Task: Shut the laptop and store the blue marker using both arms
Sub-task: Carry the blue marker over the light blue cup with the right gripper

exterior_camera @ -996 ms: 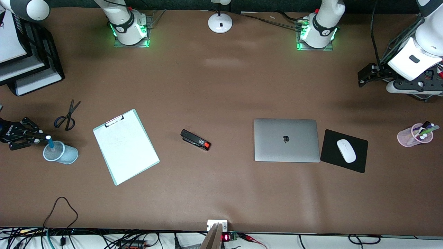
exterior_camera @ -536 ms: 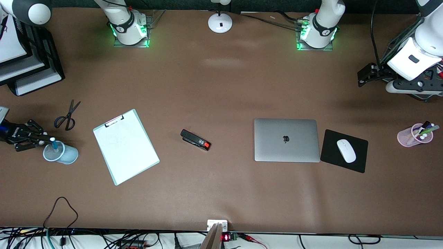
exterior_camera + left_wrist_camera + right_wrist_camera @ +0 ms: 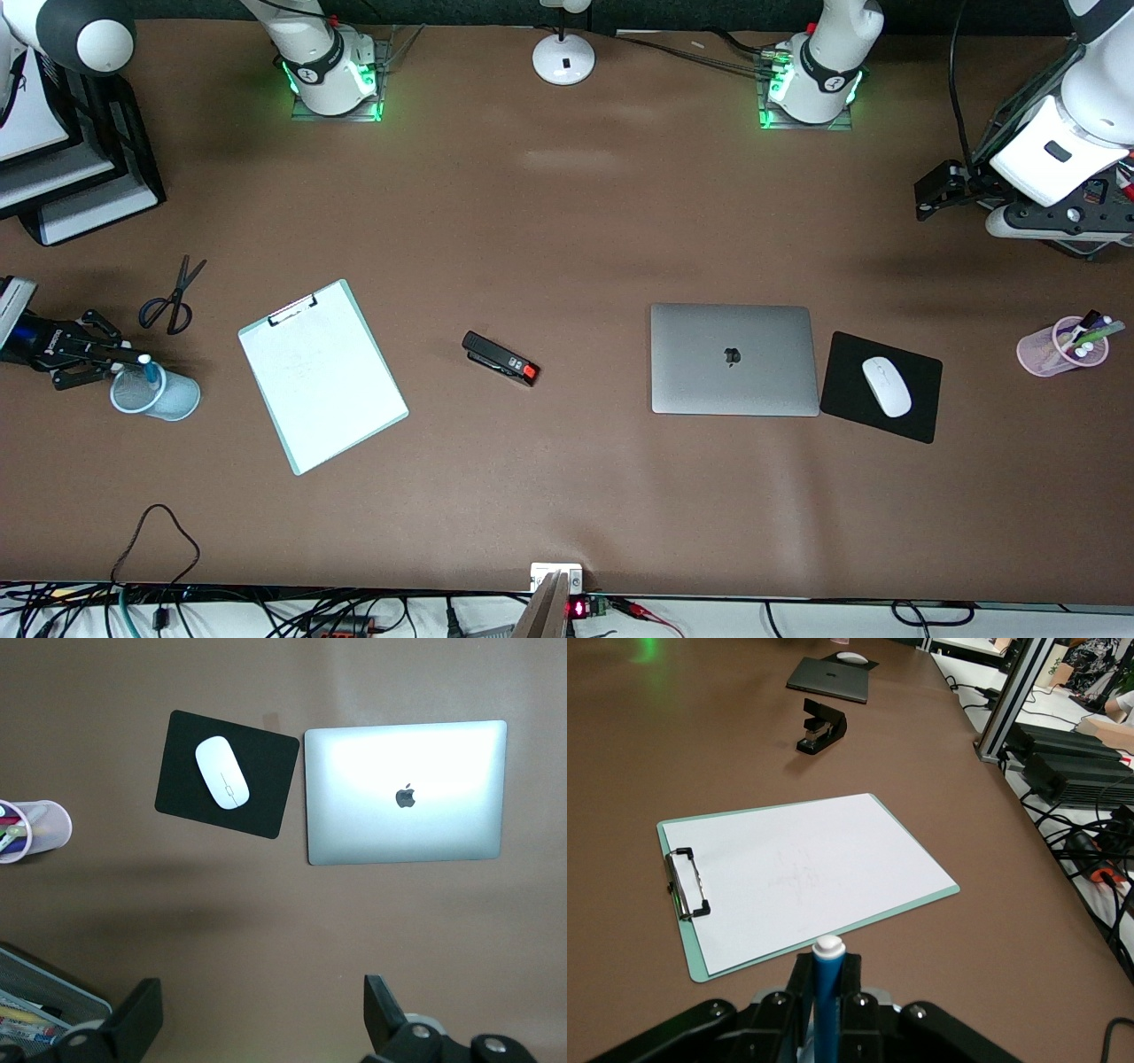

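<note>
Brown table (image 3: 567,221), cluttered toward the right arm's end: light-blue mesh cup (image 3: 158,395), scissors (image 3: 173,297), clipboard (image 3: 321,376), stapler (image 3: 500,358) between clipboard and laptop.

Laptop (image 3: 733,359) lid down flat, logo up, mouse pad (image 3: 881,387) and mouse (image 3: 887,386) just beside it. That half looks done.

Right gripper (image 3: 133,359) clamped shut on blue marker (image 3: 151,368), over the rim of the mesh cup. Marker white tip up in the right wrist view (image 3: 827,992), held near upright between the fingers (image 3: 799,979). Lower end hidden; cannot tell if already inside the cup.

Left gripper (image 3: 257,1014) spread fully, holding nothing, parked high over bare table toward the left arm's end, near the pink cup (image 3: 1061,347) of mixed markers. Waiting.

Risks from here, judged:
- Release while marker sits over the rim rather than the opening: lands on the edge, tips out, rolls on table.
- Descent with marker off-centre: pushes on cup wall. Cup looks light and unanchored, likely to slide or topple.
- Finger catching the mesh on retreat: drags the cup over.
- Slight tilt in grip: marker leans on release, could lever out of a shallow cup.

Safer: centre over the opening, lower until the end is well inside, then release, straight lift out.
</note>
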Available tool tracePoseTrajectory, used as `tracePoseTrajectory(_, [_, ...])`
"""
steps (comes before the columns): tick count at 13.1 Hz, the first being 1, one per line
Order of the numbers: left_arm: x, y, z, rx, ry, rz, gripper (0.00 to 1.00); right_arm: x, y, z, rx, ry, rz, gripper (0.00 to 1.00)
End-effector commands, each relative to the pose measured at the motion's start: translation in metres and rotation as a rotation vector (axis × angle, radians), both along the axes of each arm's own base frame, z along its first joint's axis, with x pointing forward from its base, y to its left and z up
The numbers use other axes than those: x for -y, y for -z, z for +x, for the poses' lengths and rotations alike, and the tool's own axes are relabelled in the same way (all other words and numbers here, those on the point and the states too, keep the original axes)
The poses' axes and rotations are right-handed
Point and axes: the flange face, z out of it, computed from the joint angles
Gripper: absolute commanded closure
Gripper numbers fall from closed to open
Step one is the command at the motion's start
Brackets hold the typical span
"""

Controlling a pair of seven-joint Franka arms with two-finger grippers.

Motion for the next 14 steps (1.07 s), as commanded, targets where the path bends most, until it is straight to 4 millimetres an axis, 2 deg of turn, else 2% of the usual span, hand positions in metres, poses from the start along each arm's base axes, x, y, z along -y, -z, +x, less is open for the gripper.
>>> tracePoseTrajectory(1, [0.001, -0.008, -0.003, -0.003, 0.019, -0.023, 0.00, 0.006, -0.010, 0.009, 0.050, 0.012, -0.007, 1.00])
tracePoseTrajectory(5, [-0.001, -0.007, -0.003, -0.004, 0.014, -0.023, 0.00, 0.006, -0.015, 0.017, 0.075, 0.028, -0.022, 1.00])
tracePoseTrajectory(10, [-0.002, -0.007, -0.002, -0.006, 0.012, -0.026, 0.00, 0.000, -0.001, 0.023, 0.076, 0.045, -0.022, 1.00])
tracePoseTrajectory(12, [0.004, -0.007, -0.003, -0.004, 0.011, -0.025, 0.00, 0.002, 0.000, 0.024, 0.082, 0.056, -0.034, 1.00])
tracePoseTrajectory(14, [0.010, -0.008, -0.004, -0.003, 0.020, -0.024, 0.00, 0.004, 0.010, 0.022, 0.072, 0.063, -0.036, 0.99])
